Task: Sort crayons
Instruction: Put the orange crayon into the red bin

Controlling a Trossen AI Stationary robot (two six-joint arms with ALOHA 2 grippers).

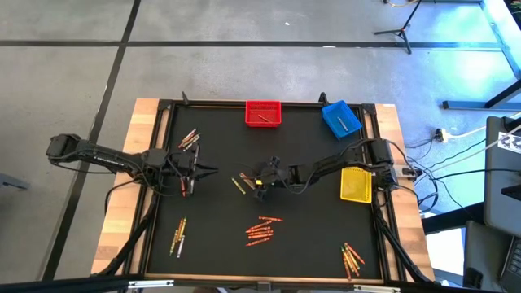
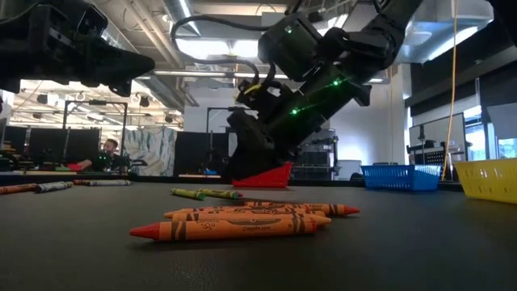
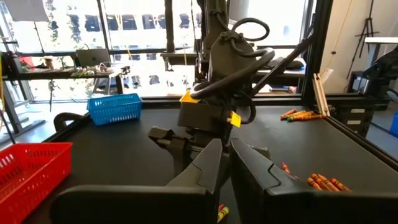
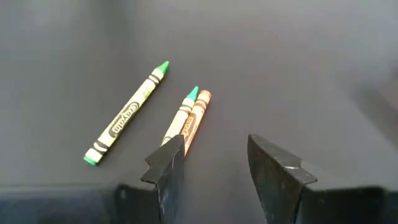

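Black matte surface (image 1: 309,244). Right claw (image 4: 214,163), fingers apart and empty, hangs over the centre. Paper-wrapped wax crayons (image 4: 186,121) lie just beyond it toward eleven o'clock, long axes slanting toward eleven. Left claw (image 3: 225,163), fingers nearly together, empty, waits well apart at nine.

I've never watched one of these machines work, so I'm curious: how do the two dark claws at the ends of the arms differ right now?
The left gripper has its two fingers nearly together; the right gripper holds its fingers apart. The left gripper hangs near the table's left side; the right gripper is lowered at the middle of the black table, just over a green-tipped crayon and an orange crayon lying side by side. Neither holds anything.
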